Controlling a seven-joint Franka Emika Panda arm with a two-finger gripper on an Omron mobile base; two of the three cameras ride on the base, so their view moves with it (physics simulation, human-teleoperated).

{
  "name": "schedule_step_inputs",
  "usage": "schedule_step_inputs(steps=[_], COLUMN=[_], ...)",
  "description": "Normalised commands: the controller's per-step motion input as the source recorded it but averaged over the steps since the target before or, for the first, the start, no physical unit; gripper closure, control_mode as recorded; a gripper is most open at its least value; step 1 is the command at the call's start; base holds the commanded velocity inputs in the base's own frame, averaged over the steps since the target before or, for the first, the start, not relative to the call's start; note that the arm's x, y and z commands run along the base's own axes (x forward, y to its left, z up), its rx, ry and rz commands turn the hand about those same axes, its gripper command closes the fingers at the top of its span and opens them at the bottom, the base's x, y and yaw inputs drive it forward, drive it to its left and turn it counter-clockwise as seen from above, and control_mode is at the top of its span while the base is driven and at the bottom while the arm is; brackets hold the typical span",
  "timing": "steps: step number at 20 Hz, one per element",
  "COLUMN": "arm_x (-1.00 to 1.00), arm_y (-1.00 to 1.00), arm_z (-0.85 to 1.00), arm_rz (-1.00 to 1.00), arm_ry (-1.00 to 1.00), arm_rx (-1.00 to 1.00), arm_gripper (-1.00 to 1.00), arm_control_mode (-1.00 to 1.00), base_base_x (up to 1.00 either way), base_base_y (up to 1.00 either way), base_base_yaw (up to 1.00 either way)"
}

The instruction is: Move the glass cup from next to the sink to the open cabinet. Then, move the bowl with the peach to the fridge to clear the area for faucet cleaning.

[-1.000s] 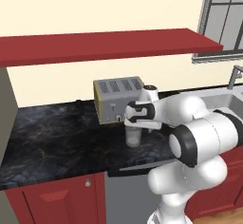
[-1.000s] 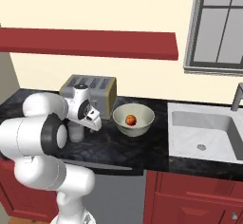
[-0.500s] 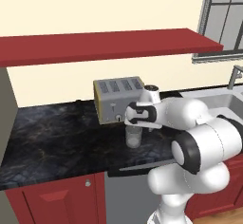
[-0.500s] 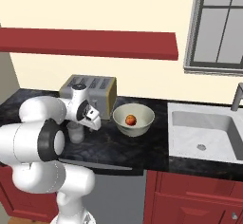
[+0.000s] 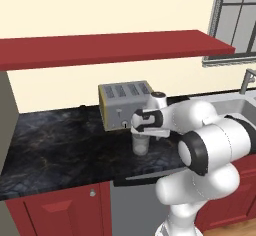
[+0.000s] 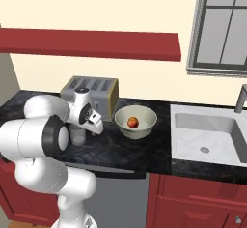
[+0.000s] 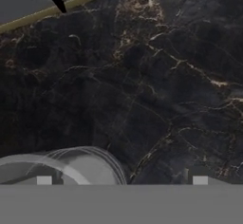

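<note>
Dark marble counter (image 5: 60, 145) carries the glass cup (image 5: 140, 144) before the toaster (image 5: 125, 105), under the wide-spread claw (image 5: 141, 133); the right base view adds bowl (image 6: 136, 121), peach (image 6: 133, 122) and sink (image 6: 207, 133).

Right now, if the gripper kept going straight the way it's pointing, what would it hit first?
Probably the glass cup: the open gripper points down with the cup's rim at one fingertip. Between the fingers lie part of the cup and black counter; depth is hard to judge.

A silver four-slot toaster (image 5: 123, 104) is standing against the wall on the dark marbled counter (image 5: 55, 145), beneath red shelves (image 5: 110, 47).
</note>
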Motion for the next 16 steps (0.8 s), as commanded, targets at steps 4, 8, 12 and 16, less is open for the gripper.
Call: schedule_step_inputs(steps=[4, 8, 12, 16], arm_x=[-0.13, 0.00, -0.04, -0.26], arm_y=[0.03, 0.00, 0.00, 0.00], arm_z=[-0.25, 0.00, 0.00, 0.16], arm_rz=[0.00, 0.00, 0.00, 0.00], arm_ry=[0.00, 0.00, 0.00, -0.11], arm_rx=[0.00, 0.00, 0.00, 0.00], arm_gripper=[1.00, 1.00, 1.00, 1.00], arm_control_mode=[-1.00, -1.00, -1.00, -1.00], base_base_x=[0.00, 0.00, 0.00, 0.00], base_base_y=[0.00, 0.00, 0.00, 0.00], base_base_yaw=[0.00, 0.00, 0.00, 0.00])
